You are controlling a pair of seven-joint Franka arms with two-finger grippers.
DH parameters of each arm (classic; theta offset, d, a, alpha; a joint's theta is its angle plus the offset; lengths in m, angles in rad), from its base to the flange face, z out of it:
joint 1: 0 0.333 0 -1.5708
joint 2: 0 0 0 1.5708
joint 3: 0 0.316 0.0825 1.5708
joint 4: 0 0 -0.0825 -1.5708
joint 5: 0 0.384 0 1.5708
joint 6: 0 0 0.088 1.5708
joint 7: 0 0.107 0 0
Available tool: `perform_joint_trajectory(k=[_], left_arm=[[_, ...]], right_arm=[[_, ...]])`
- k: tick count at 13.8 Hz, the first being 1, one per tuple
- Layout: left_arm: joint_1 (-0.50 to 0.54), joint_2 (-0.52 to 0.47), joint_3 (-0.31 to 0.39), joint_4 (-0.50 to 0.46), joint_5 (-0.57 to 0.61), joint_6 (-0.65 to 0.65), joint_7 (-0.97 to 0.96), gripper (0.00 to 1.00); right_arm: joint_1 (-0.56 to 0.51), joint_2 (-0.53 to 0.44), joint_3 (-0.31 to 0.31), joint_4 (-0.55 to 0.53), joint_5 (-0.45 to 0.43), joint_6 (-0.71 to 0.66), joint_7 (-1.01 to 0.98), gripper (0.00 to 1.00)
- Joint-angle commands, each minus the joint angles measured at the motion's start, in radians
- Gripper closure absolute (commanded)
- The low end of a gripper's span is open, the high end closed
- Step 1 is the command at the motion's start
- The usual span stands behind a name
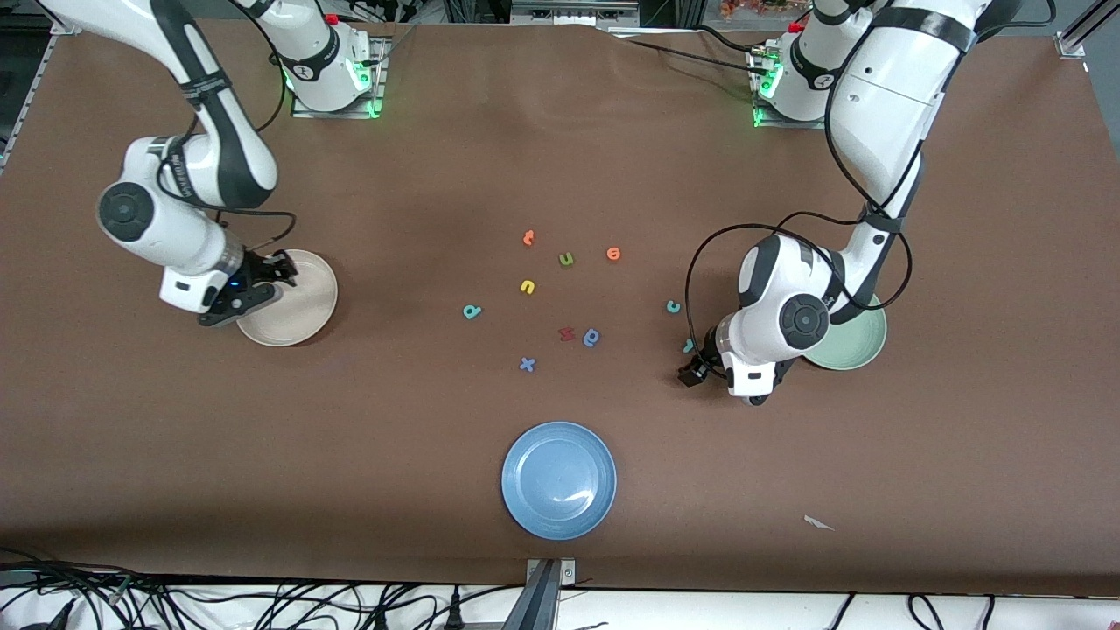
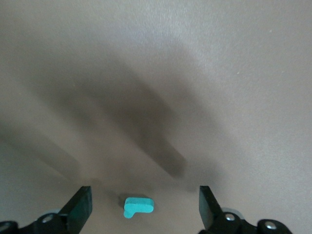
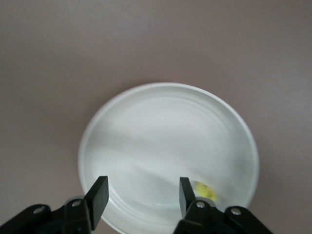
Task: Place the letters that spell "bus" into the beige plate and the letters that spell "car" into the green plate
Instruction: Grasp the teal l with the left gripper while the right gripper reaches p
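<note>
Both grippers open, nothing held.
Left gripper [image 2: 145, 207] spread wide over teal "r" [image 2: 138, 206] on table beside green plate [image 1: 862, 346]. Right gripper [image 3: 142, 195] parted over beige plate [image 3: 146, 126]; yellow letter [image 3: 205, 191] inside.

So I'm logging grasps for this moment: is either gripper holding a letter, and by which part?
Nothing is held. The left gripper stands open around the teal "r" on the table; the right gripper is open over the beige plate, a yellow letter lying inside.

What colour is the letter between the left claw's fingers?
Teal letter, clearest in the left wrist view.
</note>
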Motion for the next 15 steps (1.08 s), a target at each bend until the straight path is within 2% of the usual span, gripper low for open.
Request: perform_joint_trajectory(k=[1, 6, 10, 15], left_arm=[[-0.016, 0.013, 0.009, 0.011, -0.017, 0.008, -0.011, 0.17], [-0.02, 0.02, 0.008, 0.008, -0.017, 0.002, -0.011, 0.44], [-0.031, 0.018, 0.008, 0.008, -0.019, -0.012, -0.022, 0.47], [-0.039, 0.018, 0.008, 0.006, -0.019, -0.018, -0.023, 0.49]], right_arm=[[0.066, 0.006, 0.037, 0.013, 0.008, 0.004, 0.165, 0.33], [0.26, 0.075, 0.037, 0.123, 0.01, 0.004, 0.476, 0.33], [0.386, 0.177, 0.036, 0.237, 0.0, 0.014, 0.658, 0.33], [0.451, 0.246, 0.036, 0.249, -0.012, 0.108, 0.768, 0.33]])
